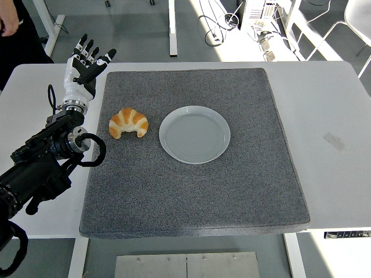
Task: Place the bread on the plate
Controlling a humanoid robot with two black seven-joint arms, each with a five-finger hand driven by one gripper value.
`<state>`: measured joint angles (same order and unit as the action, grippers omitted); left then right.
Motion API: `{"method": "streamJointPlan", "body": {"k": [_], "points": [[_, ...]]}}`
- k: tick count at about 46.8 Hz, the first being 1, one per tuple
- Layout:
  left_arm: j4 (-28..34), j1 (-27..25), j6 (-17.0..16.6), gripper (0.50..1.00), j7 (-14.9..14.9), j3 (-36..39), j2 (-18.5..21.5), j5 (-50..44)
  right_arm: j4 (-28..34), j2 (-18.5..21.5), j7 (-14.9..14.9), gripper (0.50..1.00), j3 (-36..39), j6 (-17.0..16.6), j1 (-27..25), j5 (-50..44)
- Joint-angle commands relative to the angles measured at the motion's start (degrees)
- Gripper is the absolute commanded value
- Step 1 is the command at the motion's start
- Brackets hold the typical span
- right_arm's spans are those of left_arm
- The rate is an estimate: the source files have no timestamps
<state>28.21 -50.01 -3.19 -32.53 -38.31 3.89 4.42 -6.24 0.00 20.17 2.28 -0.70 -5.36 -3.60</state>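
A golden croissant (128, 123) lies on the grey mat (197, 191), just left of an empty white plate (195, 134) at the mat's middle. My left hand (87, 61) is raised at the mat's far left corner, fingers spread and holding nothing, well behind and left of the croissant. The left arm runs in from the lower left edge. The right arm is out of view.
The mat covers most of the white table (330, 110). A person's hand and dark clothing (11, 26) show at the top left. Table legs, cables and chairs stand on the floor behind the table.
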Motion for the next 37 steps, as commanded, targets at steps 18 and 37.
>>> {"method": "streamJointPlan", "body": {"k": [18, 37], "points": [[0.2, 0.1, 0.8, 0.977, 0.1, 0.0, 0.1, -0.2, 0.0, 0.0, 0.0, 1.0, 0.0, 0.0, 0.0, 0.0], [2.5, -3.4, 5.8, 0.952, 5.8, 5.8, 8.1, -0.3, 0.0, 0.0, 0.0, 1.0, 0.0, 0.0, 0.0, 0.0]]}}
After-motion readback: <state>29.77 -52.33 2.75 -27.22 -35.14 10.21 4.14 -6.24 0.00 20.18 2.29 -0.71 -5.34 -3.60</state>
